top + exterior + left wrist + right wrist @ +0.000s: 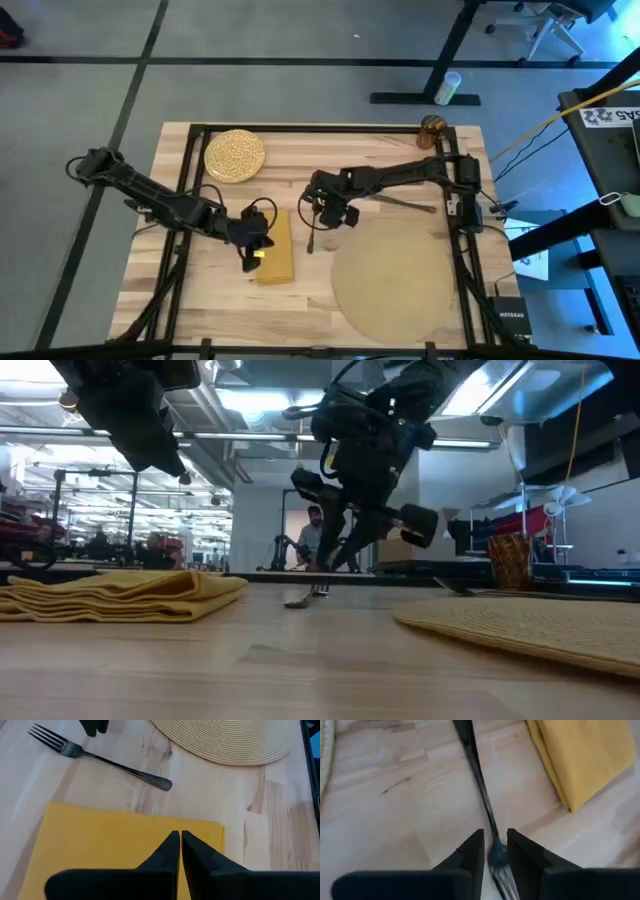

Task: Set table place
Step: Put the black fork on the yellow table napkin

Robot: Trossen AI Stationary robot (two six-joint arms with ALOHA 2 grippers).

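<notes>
No readable writing on the tabletop (200, 290) things. Right claw (495, 851), reaching in from the right edge toward the middle, tipped down with fingers slightly parted astride the fork (479, 780) neck. Left claw (180, 842) pressed shut above the yellow napkin (120, 840), around mid-table. Placemat (395, 280) at front right, speckled plate (235, 155) toward the back-left corner, amber glass (432, 128) at the back right.

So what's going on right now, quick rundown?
Right end effector open, straddling the fork on the table. Left end effector shut above the napkin. Placemat bare; plate far corner. Nothing in the way.
</notes>
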